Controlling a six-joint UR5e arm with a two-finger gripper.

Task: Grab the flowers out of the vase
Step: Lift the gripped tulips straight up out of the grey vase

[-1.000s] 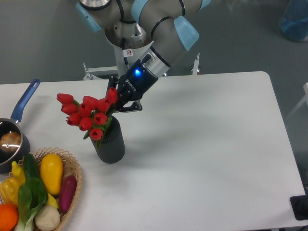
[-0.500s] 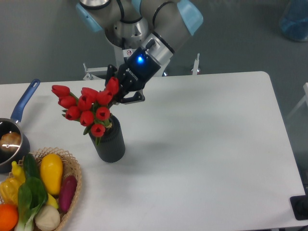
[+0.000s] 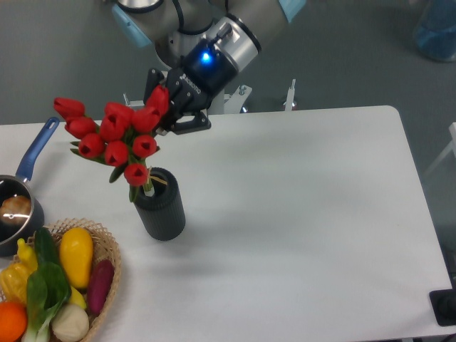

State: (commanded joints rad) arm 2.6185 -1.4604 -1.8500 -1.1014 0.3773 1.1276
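Note:
The flowers [image 3: 110,135], a bunch of red tulip buds with green leaves, hang tilted to the upper left above the vase [image 3: 161,205]. Their pale stems [image 3: 148,187] still reach just into the vase's mouth. The vase is dark grey, ribbed and upright on the white table [image 3: 299,214]. My gripper [image 3: 165,110] is shut on the flowers at the right side of the bunch, above and behind the vase. Its fingertips are partly hidden by the buds.
A blue-handled saucepan [image 3: 20,192] sits at the left edge. A wicker basket [image 3: 107,249] with colourful vegetables stands at the front left, close to the vase. The arm's base [image 3: 185,43] is behind the table.
My gripper has risen and moved left with the flowers. The bunch has lifted out of the vase until only the stem ends stay in its mouth. The vase has not moved.

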